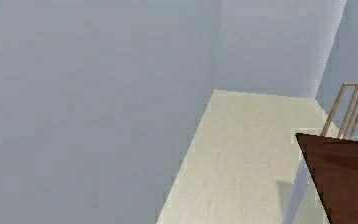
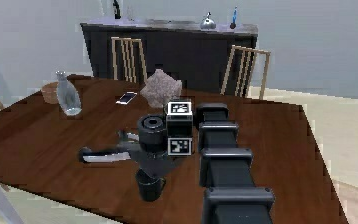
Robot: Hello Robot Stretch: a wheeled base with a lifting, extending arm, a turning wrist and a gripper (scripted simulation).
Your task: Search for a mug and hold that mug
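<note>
My arm (image 2: 227, 165) is out over the dark wooden table (image 2: 287, 135), and the pincer (image 2: 90, 155) has bare tabletop behind its fingers, so it holds nothing (how wide it stands, I cannot tell). Farther out sit a clear glass bottle (image 2: 65, 95), a phone (image 2: 127, 98) and a crumpled brownish lump (image 2: 162, 86). None of them is the mug. Ahead, a pale wall (image 1: 87, 100).
</note>
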